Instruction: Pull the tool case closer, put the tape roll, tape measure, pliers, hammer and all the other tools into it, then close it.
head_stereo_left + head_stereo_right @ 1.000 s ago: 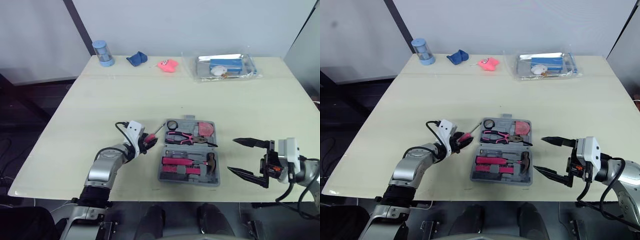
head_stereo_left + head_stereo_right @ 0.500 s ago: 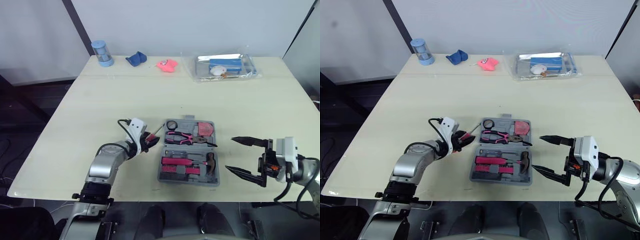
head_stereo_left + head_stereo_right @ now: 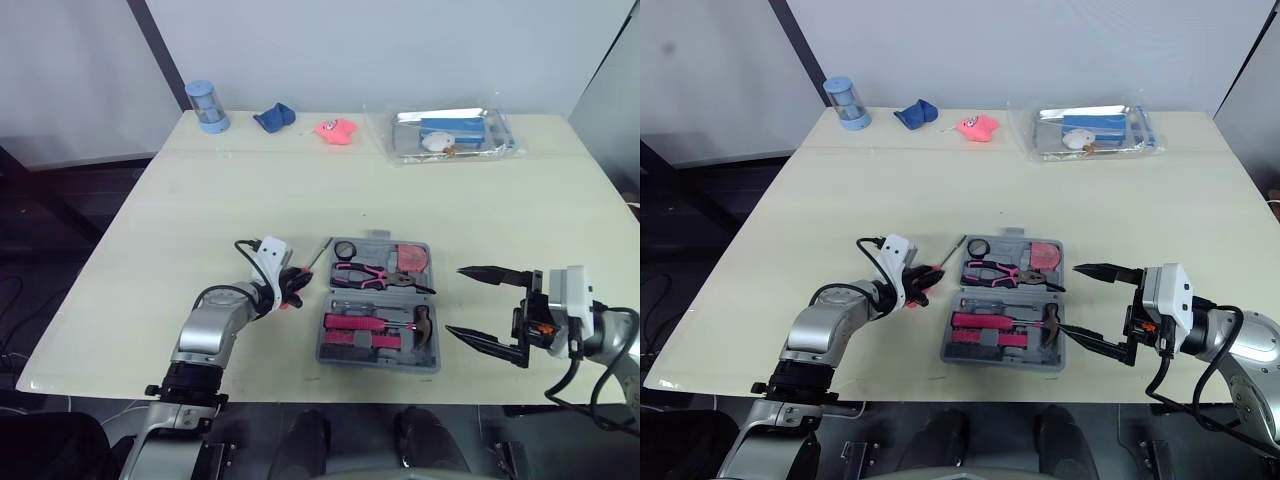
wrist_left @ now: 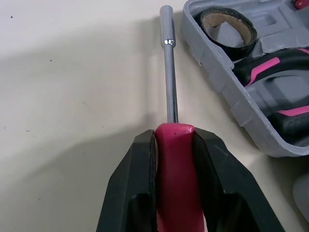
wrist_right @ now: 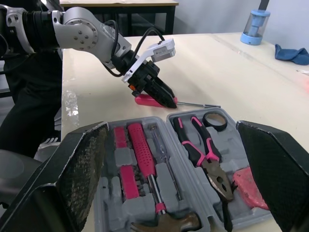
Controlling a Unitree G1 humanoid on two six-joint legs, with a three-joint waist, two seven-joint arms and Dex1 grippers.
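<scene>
The grey tool case (image 3: pixel 380 364) lies open on the table near the front edge. In it are the black tape roll (image 3: pixel 344 249), pink tape measure (image 3: pixel 410 258), pliers (image 3: pixel 372 274) and hammer (image 3: pixel 420 325). My left gripper (image 3: pixel 290 285) is just left of the case, shut on the pink handle of a screwdriver (image 4: pixel 169 82). The metal shaft points toward the case's far left corner, its tip close to the rim by the tape roll (image 4: pixel 226 20). My right gripper (image 3: pixel 455 300) stands open just right of the case, holding nothing.
Along the table's far edge stand a blue cup (image 3: pixel 207 105), a blue cloth (image 3: pixel 273 117), a pink object (image 3: pixel 336 129) and a clear packet (image 3: pixel 450 132) with items in it. Bare tabletop lies between them and the case.
My right gripper has edged a little left, closer to the case's right side. The left gripper has closed on the screwdriver and has barely shifted.
</scene>
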